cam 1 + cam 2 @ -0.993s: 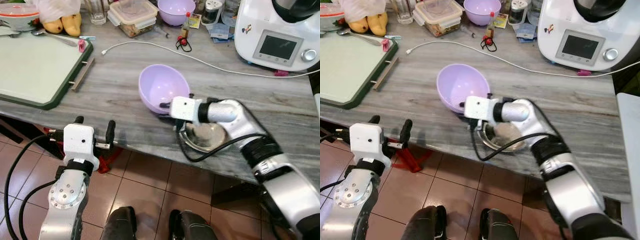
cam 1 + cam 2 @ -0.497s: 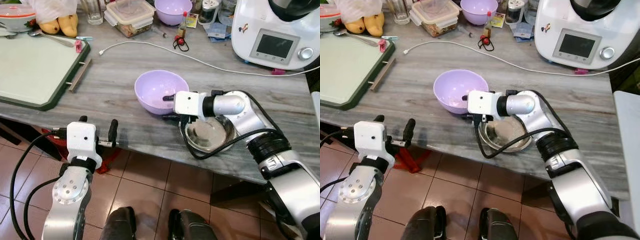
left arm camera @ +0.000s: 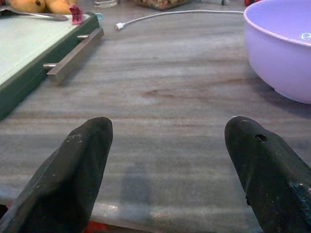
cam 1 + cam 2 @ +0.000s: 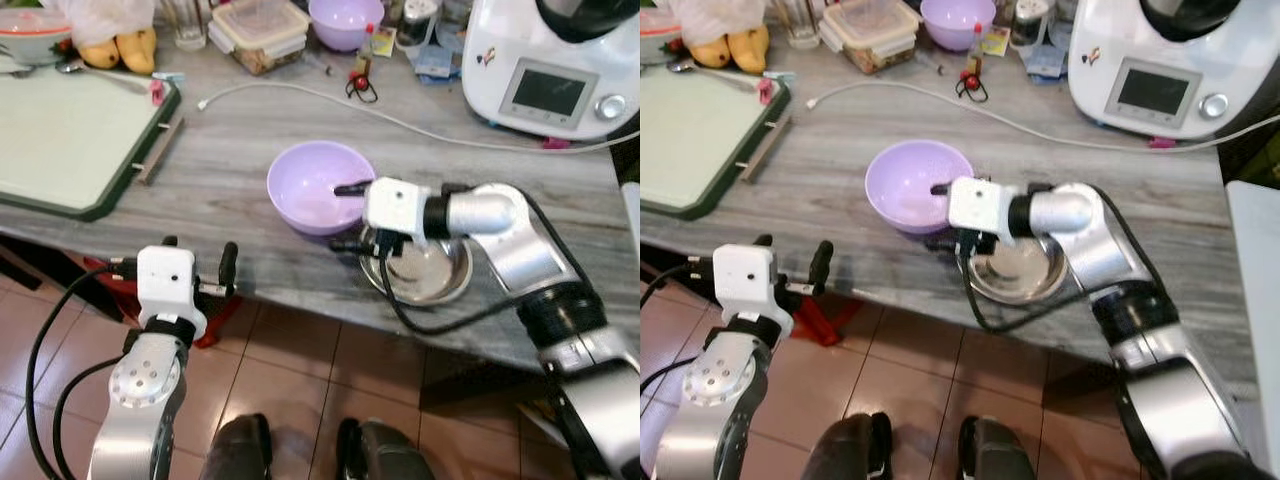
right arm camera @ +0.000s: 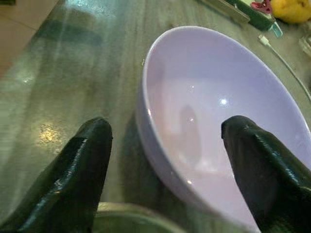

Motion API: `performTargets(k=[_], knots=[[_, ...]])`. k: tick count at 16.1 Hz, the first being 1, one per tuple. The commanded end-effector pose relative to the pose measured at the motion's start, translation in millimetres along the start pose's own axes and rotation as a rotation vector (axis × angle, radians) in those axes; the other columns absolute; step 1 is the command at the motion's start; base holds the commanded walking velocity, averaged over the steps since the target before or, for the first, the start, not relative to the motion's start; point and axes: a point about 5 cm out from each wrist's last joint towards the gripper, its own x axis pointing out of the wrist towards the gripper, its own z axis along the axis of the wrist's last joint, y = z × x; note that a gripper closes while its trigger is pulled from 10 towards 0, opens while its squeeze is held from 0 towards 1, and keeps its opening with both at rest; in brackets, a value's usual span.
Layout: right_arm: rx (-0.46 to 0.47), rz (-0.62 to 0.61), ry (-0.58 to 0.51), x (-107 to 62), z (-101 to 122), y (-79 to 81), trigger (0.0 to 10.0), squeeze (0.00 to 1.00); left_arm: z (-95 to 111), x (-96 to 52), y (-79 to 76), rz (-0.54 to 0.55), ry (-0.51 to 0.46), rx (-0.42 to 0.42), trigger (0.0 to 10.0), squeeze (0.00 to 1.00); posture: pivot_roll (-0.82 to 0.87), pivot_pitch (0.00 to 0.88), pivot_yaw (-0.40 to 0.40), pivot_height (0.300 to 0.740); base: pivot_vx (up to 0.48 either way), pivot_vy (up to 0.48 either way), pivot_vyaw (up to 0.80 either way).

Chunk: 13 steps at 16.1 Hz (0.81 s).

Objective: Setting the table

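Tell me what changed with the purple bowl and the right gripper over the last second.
The purple bowl, tilted up on its side a second ago, now sits flat on the counter. The right gripper has opened, one finger inside the rim, one outside. The steel bowl and the left gripper stayed put.

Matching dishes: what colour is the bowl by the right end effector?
Pale lilac bowl, plain, clearest in the right wrist view.

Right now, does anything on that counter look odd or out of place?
Nothing is spilled or broken. One oddity: a white cable trails loose across the counter behind the purple bowl. The right claw straddles that bowl's rim, beside a metal bowl near the edge.
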Motion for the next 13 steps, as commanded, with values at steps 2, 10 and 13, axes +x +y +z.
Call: performTargets(k=[2,10,13], knots=[[0.024,-0.074,-0.048,-10.1,7,-2.2,10.0,1.0,-3,1.9,0.8,0.007,0.013,-0.003,10.0,0.0,0.06,0.17,-0.034,0.74,0.0,0.0,0.0],[0.362,-0.849,-0.266,-26.8,20,51.0,10.0,0.33,-4,5.1,0.4,0.058,0.009,-0.036,10.0,0.0,0.02,0.152,-0.027,0.74,0.0,0.0,0.0],[0.536,-1.026,-0.108,-35.2,-16,73.1,10.0,0.0,-1,7.4,-0.1,0.059,-0.001,-0.045,10.0,0.0,0.02,0.157,-0.028,0.74,-0.276,0.0,0.0]])
